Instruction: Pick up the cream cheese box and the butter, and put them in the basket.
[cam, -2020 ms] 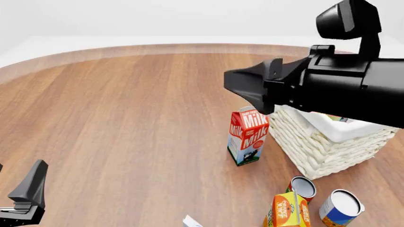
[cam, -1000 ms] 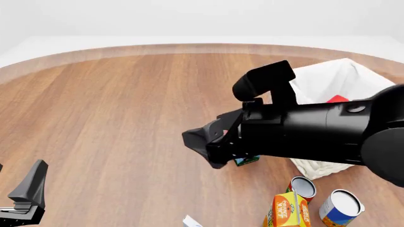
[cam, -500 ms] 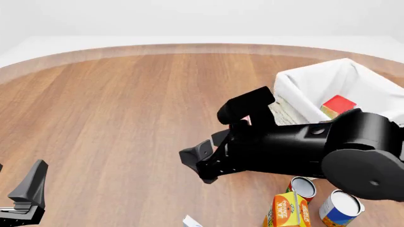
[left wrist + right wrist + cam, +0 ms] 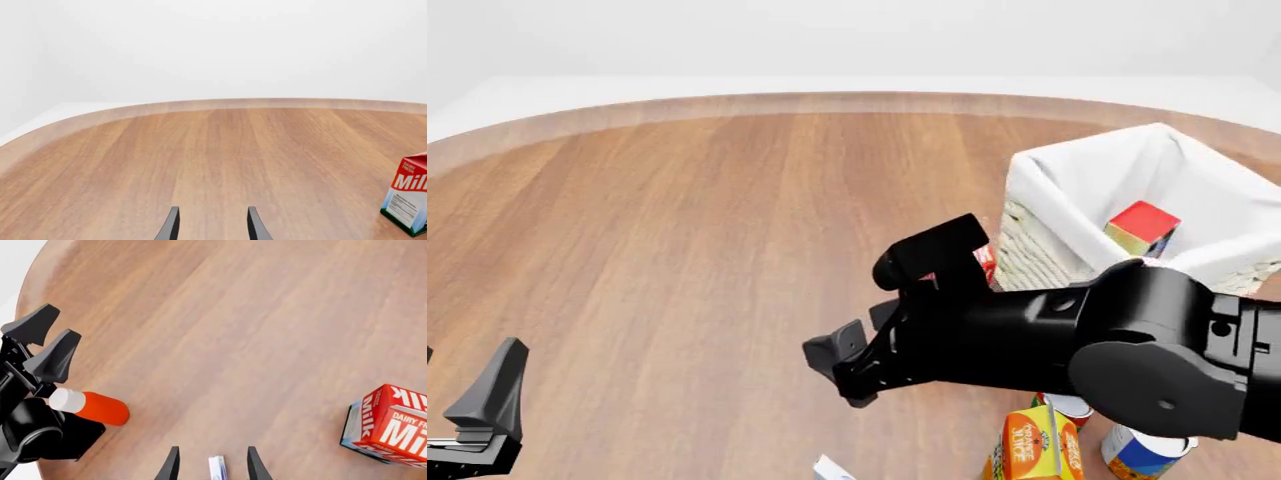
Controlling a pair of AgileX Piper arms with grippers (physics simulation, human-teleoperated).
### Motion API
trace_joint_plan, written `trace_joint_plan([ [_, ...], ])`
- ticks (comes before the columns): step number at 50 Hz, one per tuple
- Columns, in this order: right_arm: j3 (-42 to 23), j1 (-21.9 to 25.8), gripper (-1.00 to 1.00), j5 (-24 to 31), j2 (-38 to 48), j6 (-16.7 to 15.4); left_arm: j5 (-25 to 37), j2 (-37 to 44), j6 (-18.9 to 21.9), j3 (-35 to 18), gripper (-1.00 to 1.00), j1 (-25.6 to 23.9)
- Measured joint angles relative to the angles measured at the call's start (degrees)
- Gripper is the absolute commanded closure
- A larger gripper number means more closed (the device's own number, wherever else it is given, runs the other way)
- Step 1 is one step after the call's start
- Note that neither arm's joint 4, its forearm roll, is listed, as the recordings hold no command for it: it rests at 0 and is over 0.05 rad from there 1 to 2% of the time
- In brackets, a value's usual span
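Butter (image 4: 1141, 226) lies in basket (image 4: 1054, 250); your right gripper (image 4: 210, 465), jaws spread and empty, next needs lowering over cream cheese box (image 4: 217, 468); left gripper (image 4: 210, 225) spread, idle.

A red-and-orange butter (image 4: 1142, 226) carton sits in the whitish wicker basket (image 4: 1030, 247); a red-and-white milk carton (image 4: 385, 426) stands on brown woodgrain table (image 4: 694, 230).

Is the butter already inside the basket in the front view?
Yes. The red-and-orange butter sits down inside the basket, against its white cloth liner.
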Motion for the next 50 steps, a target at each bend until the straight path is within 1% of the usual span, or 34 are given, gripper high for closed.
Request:
trace_joint_plan([
  [28, 3.70, -0.58, -1.00, -2.40, 1.46, 0.74, 0.00, 0.00, 0.00, 0.00, -1.00, 0.00],
  [50, 6.04, 0.13, -1.00, -4.73, 3.30, 2.03, 0.00, 0.00, 0.00, 0.00, -1.00, 0.00],
])
